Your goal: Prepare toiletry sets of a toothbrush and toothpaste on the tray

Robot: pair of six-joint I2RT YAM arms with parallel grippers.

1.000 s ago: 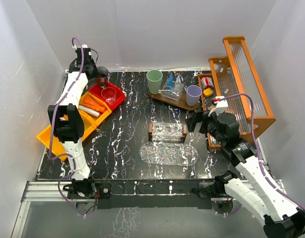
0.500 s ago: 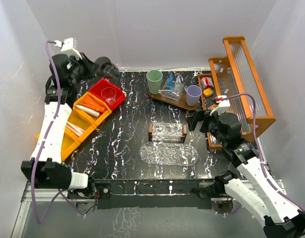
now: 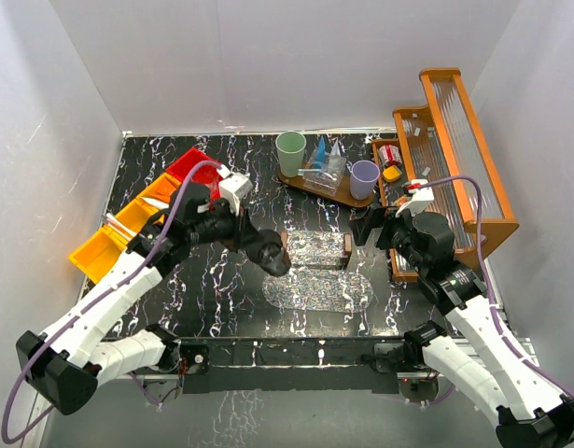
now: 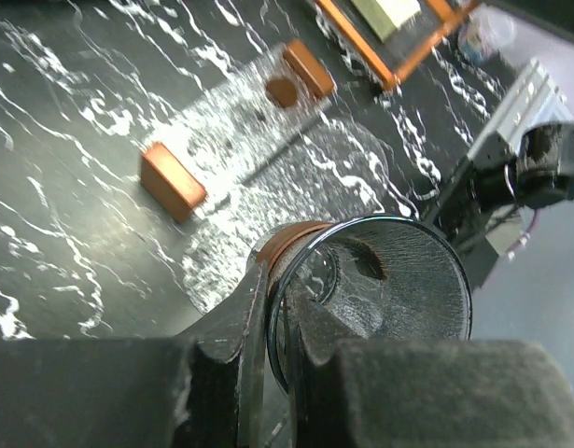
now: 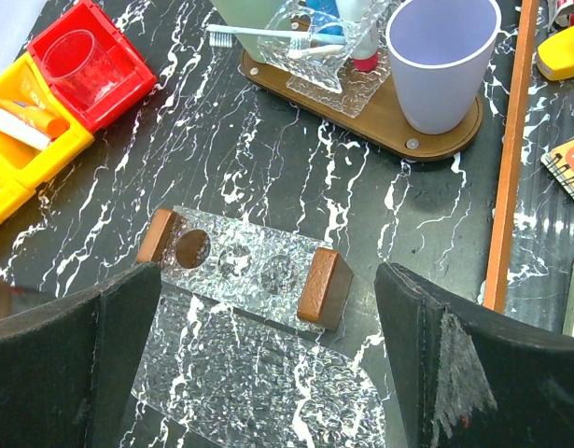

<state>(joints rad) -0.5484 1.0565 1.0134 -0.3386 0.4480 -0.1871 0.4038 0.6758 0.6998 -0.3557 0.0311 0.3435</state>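
left arm reaches high across the worktop [image 3: 221, 299], left fingers [image 4: 226, 350] clamped on the rim of the glass cup [image 4: 399, 280], right by the holder's [image 3: 315, 249] left end. right arm bent beside it, right fingers [image 5: 72, 355] wide apart.

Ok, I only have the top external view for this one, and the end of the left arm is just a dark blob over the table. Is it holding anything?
Observer: Yes. In the left wrist view the left fingers pinch the rim of a clear glass cup, one finger inside the wall and one outside.
Operator: And the right arm, is it carrying something too?
Observer: No. In the right wrist view the right fingers stand wide apart with nothing between them, and only the clear holder on the table shows in the gap.
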